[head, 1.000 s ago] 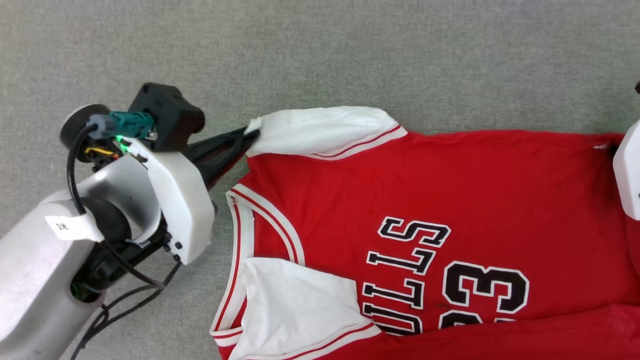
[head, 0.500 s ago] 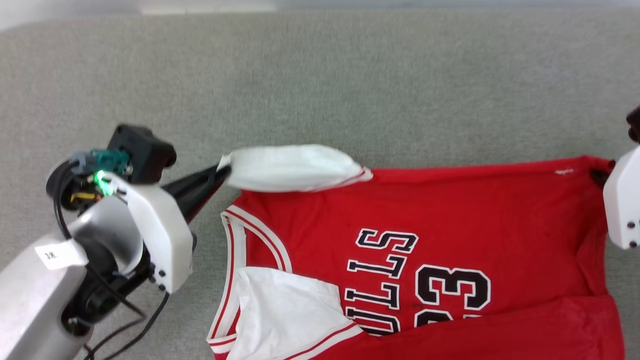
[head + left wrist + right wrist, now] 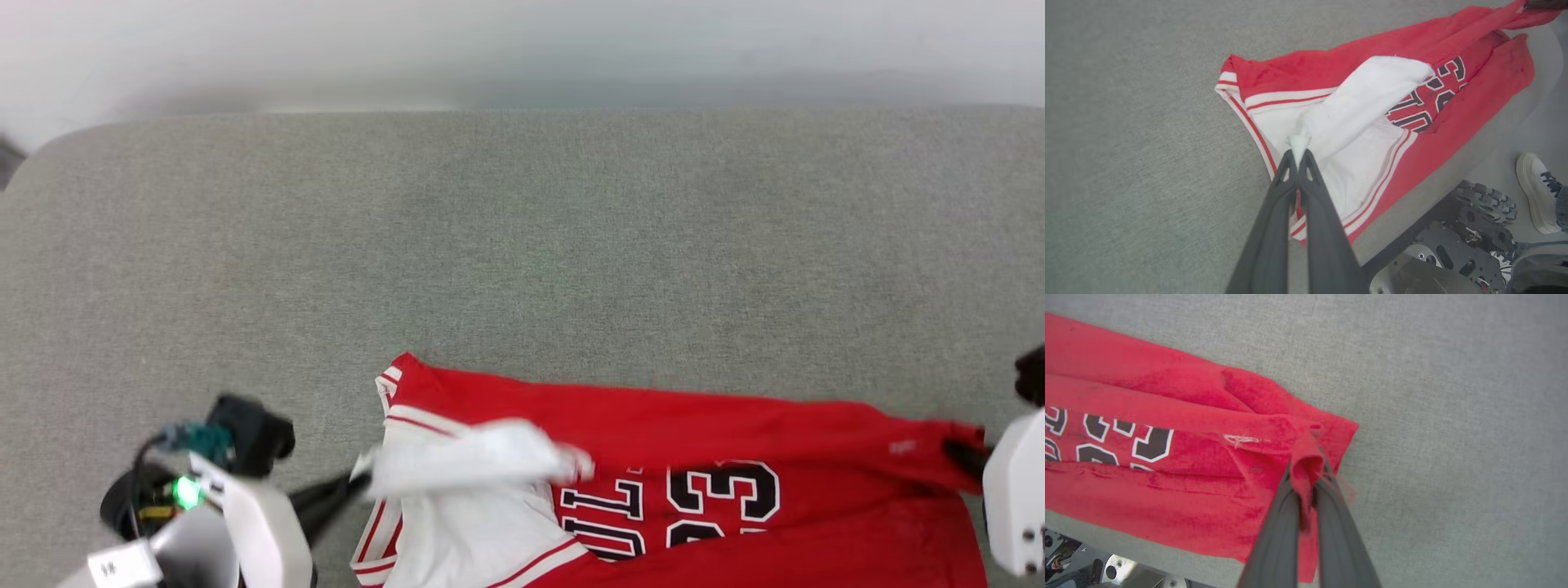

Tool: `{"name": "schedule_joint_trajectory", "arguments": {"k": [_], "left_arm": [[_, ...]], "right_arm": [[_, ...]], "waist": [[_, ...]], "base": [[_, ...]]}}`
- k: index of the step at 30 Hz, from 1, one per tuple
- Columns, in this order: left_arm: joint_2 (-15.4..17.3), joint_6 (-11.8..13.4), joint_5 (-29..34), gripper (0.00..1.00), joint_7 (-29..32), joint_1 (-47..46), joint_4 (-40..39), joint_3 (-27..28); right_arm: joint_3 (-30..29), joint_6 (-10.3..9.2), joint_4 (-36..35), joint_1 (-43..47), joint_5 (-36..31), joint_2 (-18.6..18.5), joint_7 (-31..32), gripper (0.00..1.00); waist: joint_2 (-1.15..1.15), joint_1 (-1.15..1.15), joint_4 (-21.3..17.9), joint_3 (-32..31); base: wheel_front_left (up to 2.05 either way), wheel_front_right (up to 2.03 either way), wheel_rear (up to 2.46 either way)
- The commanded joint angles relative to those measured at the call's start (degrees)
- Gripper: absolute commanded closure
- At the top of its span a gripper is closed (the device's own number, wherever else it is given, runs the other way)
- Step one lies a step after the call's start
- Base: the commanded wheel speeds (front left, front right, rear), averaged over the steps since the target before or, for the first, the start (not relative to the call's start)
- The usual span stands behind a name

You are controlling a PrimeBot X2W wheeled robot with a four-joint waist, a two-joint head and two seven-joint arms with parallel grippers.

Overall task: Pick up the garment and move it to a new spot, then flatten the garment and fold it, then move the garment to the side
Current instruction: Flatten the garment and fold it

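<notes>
The garment (image 3: pixel 669 425), a red jersey with white sleeves and black-white lettering, lies along the near edge of the grey table (image 3: pixel 522 245). Its far long edge is lifted and carried over toward the near side. My left gripper (image 3: pixel 359 483) is shut on the tip of the white sleeve (image 3: pixel 473 457), also seen pinched at my left gripper (image 3: pixel 1298 153) in the left wrist view. My right gripper (image 3: pixel 963 457) is shut on the red hem corner, and the right wrist view shows red cloth bunched between my right gripper (image 3: pixel 1308 477) fingers. The garment (image 3: pixel 1167 457) drapes leftward from there.
Grey fabric surface stretches far beyond the garment (image 3: pixel 1126 122). The table's near edge, the robot's wheeled base (image 3: pixel 1470 232) and a person's white shoe (image 3: pixel 1535 192) show in the left wrist view.
The head camera tilted up, so the table's far edge came into sight. Both grippers carried the garment's far edge toward the near side, folding sleeve and upper body over the lettering.
</notes>
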Motion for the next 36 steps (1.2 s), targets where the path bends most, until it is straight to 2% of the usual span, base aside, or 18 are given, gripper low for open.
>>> {"name": "schedule_joint_trajectory", "arguments": {"k": [1, 4, 11, 21, 22, 23, 30, 36], "left_arm": [[1.0, 0.4, 0.3, 1.0, 0.3, 2.0, -0.3, -0.6], [1.3, 0.8, 0.1, 1.0, 0.2, 4.5, -0.2, -1.8], [-0.1, -0.9, 1.7, 1.0, 0.8, 5.6, 2.8, -5.3], [-3.5, -3.5, 4.9, 1.0, 0.4, 3.0, 9.0, -9.0], [-3.8, -3.8, 5.3, 0.55, 0.2, 2.8, 9.5, -9.2], [-4.0, -4.0, 5.8, 0.0, 0.0, 2.7, 10.0, -9.4], [-5.7, -3.9, 6.1, 0.0, -2.9, 2.4, 12.0, -9.0], [-6.2, -3.4, 5.1, 0.0, -7.6, 3.9, 10.9, -6.7]], "right_arm": [[0.0, -0.02, -0.7, 2.3, 0.6, -0.7, 0.0, 1.0], [1.0, -0.02, -1.5, 5.2, 0.6, -1.9, -0.1, 1.0], [4.7, -0.03, -0.8, 8.8, 0.3, -5.2, -0.8, 1.0], [11.8, -0.03, 2.5, 6.4, 1.2, -8.3, -5.4, 1.0], [12.4, -0.02, 2.6, 5.8, 1.4, -8.2, -6.3, 0.49], [12.7, -0.02, 2.9, 5.3, 1.9, -7.8, -6.9, 0.0], [13.9, -0.03, 3.5, 4.2, 4.5, -8.2, -8.7, 0.0], [10.6, -0.03, 1.8, 5.7, 7.6, -6.7, -8.0, 0.0]], "waist": [[0.0, 0.01, 0.2, -0.4], [0.0, 0.01, 0.3, -0.5], [0.0, 0.01, 0.6, 0.4], [0.0, 0.01, 1.0, 2.0], [0.0, 0.01, 1.0, 2.1], [0.0, 0.01, 1.0, 2.1], [0.0, 0.01, 1.0, -0.4], [0.0, 0.01, 1.1, -5.1]], "base": [[0.0, 0.0, 0.0], [0.0, 0.0, 0.0], [0.0, 0.0, 0.0], [0.0, 0.0, 0.0], [0.0, 0.0, 0.0], [0.0, 0.0, 0.0], [0.0, 0.0, 0.0], [0.0, 0.0, 0.0]]}}
